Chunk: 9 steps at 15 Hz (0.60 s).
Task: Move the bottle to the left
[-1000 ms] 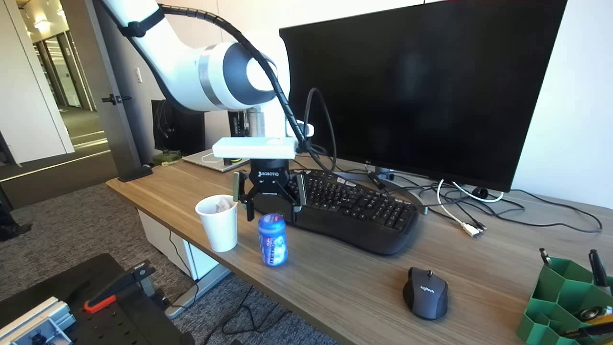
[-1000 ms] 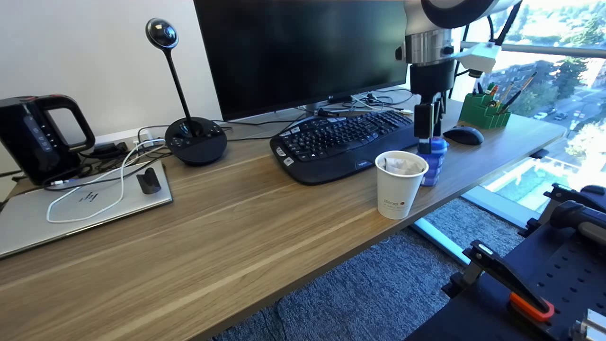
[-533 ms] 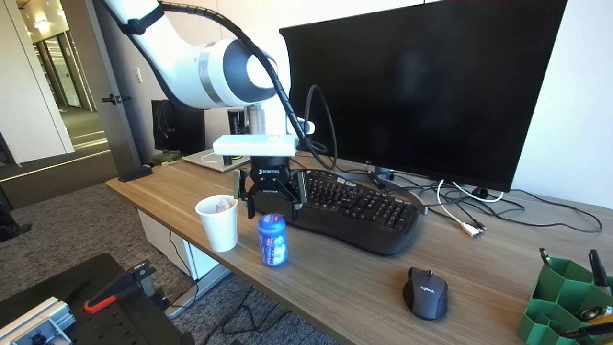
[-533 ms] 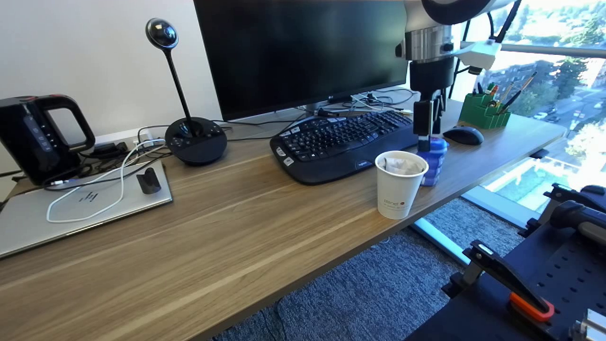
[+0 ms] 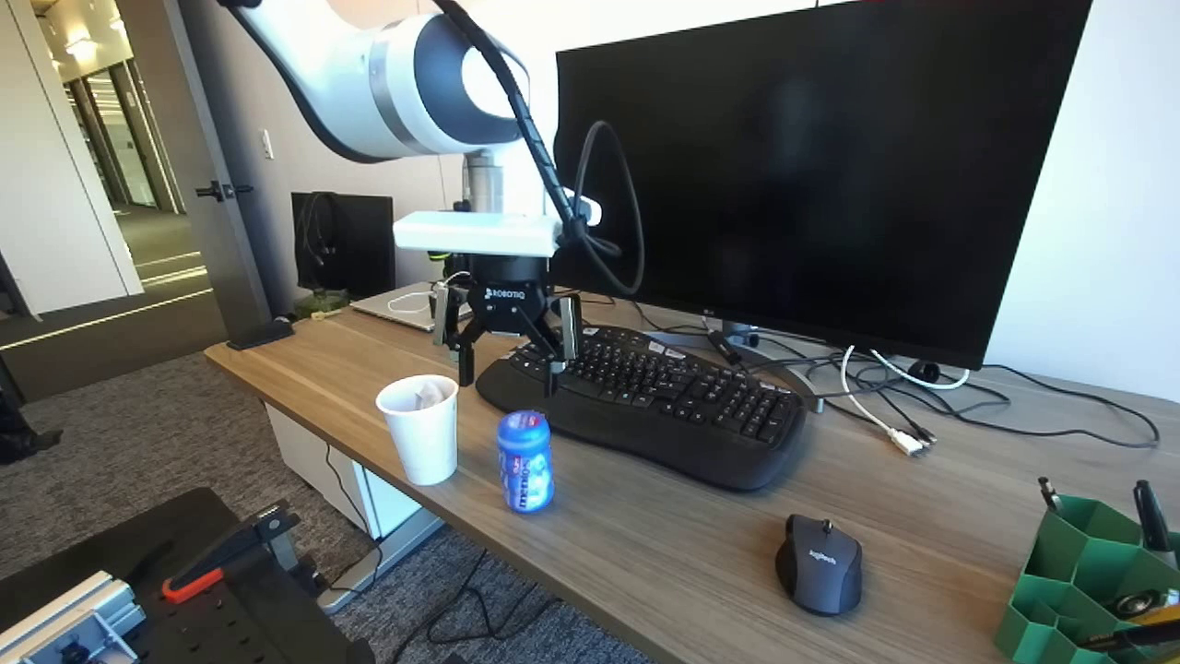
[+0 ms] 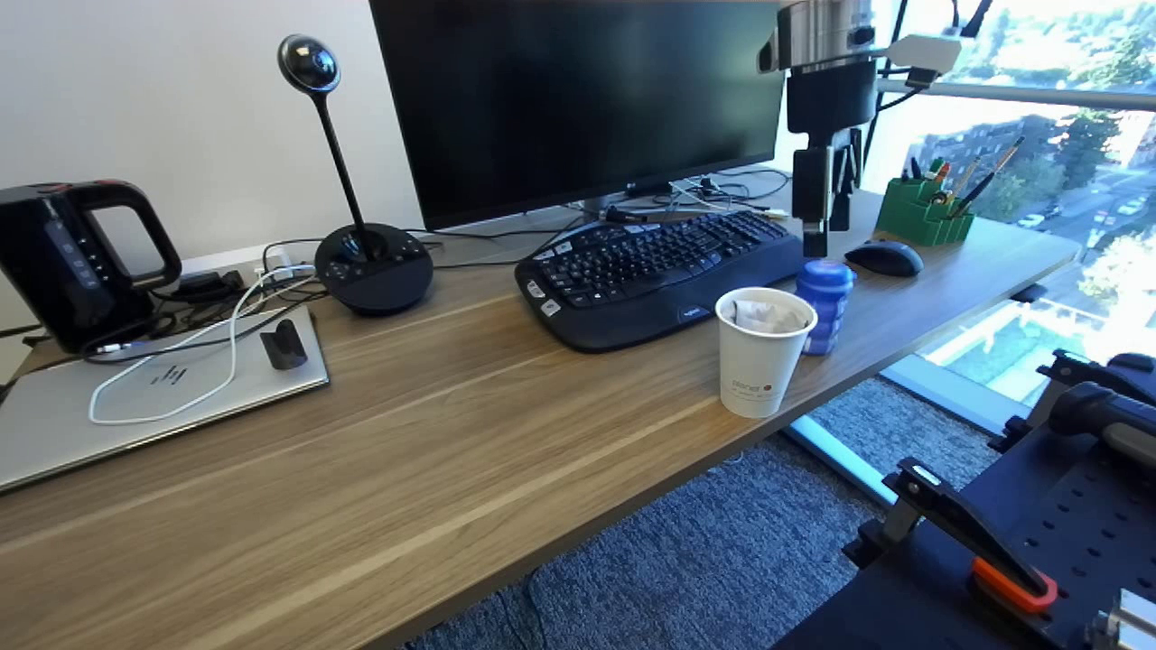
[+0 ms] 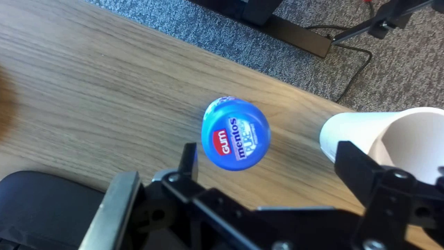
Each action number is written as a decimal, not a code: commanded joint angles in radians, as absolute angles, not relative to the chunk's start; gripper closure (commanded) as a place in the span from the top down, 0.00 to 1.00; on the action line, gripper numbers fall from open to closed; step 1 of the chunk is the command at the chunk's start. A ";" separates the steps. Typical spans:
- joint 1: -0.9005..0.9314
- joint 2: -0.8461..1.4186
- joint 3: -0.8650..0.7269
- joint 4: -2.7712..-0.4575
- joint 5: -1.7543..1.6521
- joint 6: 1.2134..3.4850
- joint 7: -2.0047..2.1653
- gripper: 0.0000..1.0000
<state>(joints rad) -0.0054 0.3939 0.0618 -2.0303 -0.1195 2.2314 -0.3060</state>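
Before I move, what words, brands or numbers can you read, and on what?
"GUM": the lid of the blue bottle
"mentos": same lid, and the bottle's side
"PURE": same lid
"ROBOTIQ": the gripper
"logitech": the mouse
"LG": the monitor
Too small or blurred: print on the paper cup, keyboard and laptop, finer print on the lid. No readable numbers.

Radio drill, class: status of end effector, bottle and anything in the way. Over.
End effector open, empty. Bottle upright on desk, ungripped. White cup beside it, not touching, possibly in the way.
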 commanded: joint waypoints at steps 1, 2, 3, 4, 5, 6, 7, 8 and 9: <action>-0.009 0.348 0.062 -2.038 -0.091 2.200 -0.292 1.00; -0.007 0.342 0.058 -2.044 -0.092 2.211 -0.279 1.00; -0.007 0.338 0.055 -2.046 -0.092 2.214 -0.271 1.00; -0.008 0.335 0.055 -2.047 -0.092 2.215 -0.268 1.00; -0.008 0.333 0.053 -2.048 -0.093 2.216 -0.262 1.00; -0.007 0.332 0.051 -2.050 -0.095 2.222 -0.254 1.00; -0.003 0.333 0.046 -2.052 -0.102 2.230 -0.236 1.00; 0.005 0.334 0.039 -2.055 -0.116 2.230 -0.208 1.00; 0.007 0.334 0.037 -2.058 -0.120 2.222 -0.193 1.00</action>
<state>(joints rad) -0.0054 0.3599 0.0510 -2.0321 -0.1075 2.2224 -0.2432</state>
